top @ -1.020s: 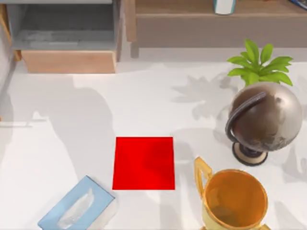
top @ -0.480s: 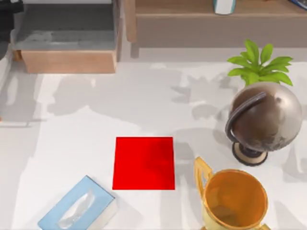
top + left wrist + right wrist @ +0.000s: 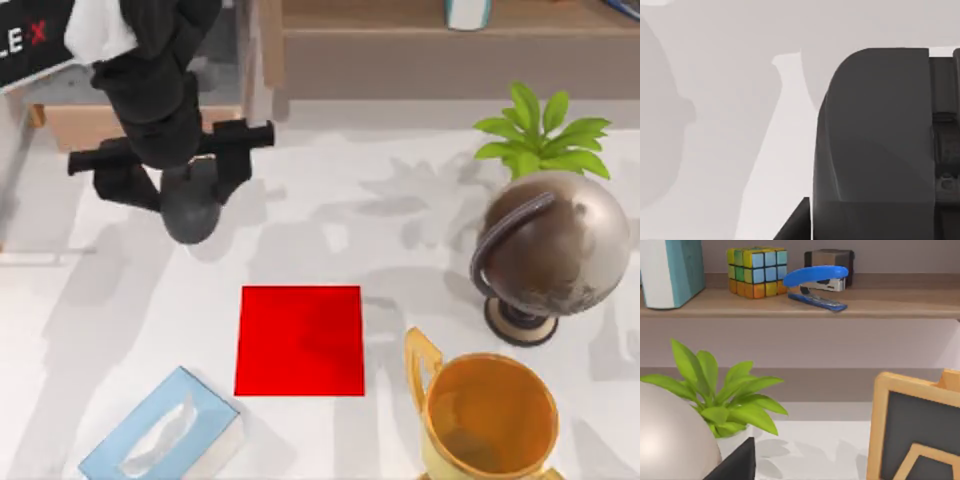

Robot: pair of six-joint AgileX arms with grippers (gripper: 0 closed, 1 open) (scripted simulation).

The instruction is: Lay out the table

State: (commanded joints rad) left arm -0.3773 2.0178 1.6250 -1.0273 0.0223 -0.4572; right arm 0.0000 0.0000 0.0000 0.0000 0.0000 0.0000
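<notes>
My left pincer hangs over the tabletop's far left part, above bare surface, with the mat nearer the middle; it holds a dark grey object. I judge it best to carry this object to the red mat and set it down there.

A colour cube and blue stapler sit on a shelf above a green plant

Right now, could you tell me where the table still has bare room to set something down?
The table is bare between the red mat and the shelf unit. It is crowded at the right, around the globe, plant and trophy.
</notes>
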